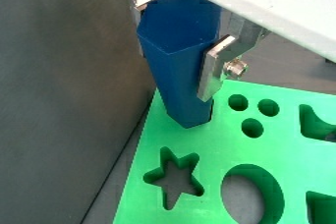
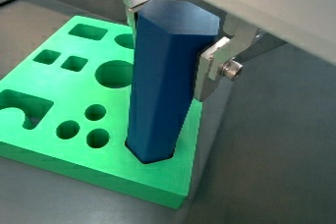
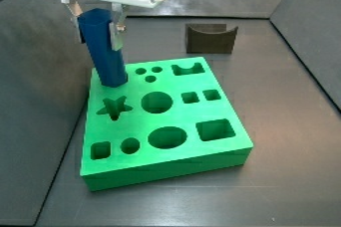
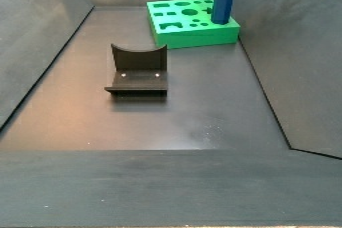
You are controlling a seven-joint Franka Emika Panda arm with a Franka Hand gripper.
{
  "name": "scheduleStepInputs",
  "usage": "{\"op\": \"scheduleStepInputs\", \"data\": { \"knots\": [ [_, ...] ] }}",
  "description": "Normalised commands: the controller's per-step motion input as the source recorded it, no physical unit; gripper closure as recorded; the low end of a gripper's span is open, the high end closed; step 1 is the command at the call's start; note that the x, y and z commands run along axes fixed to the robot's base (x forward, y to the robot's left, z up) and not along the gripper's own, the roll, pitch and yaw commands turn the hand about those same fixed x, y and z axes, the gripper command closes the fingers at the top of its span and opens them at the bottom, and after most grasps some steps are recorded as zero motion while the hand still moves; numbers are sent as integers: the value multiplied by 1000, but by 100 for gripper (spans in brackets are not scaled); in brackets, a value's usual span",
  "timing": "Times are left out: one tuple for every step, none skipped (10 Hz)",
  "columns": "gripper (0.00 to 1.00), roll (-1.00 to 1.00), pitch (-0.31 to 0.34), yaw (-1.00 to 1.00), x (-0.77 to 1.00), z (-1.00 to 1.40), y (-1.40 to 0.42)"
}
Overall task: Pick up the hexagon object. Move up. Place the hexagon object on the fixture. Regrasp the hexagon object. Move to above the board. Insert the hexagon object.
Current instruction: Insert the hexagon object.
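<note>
On the dark floor [image 4: 174,122] are sitting one fixture [image 4: 135,71] and one green board [image 3: 167,121]. The gripper [image 2: 178,33], jaws clamping one upright blue hexagon object [image 3: 103,50], is hovering at the board's corner.

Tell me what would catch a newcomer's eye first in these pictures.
The tall blue hexagon object stands upright in the gripper, its lower end at a corner of the bright green board, beside the star cut-out. Apart on the dark floor sits the fixture, with nothing on it.
</note>
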Motion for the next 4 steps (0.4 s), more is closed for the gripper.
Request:
{"op": "scheduleStepInputs", "data": {
  "knots": [
    [100,-239,-133,0,0,-629,223],
    [100,0,-43,0,0,-263,0],
    [100,-3,-13,0,0,0,0],
    [100,0,0,0,0,0,0]
  ]
}}
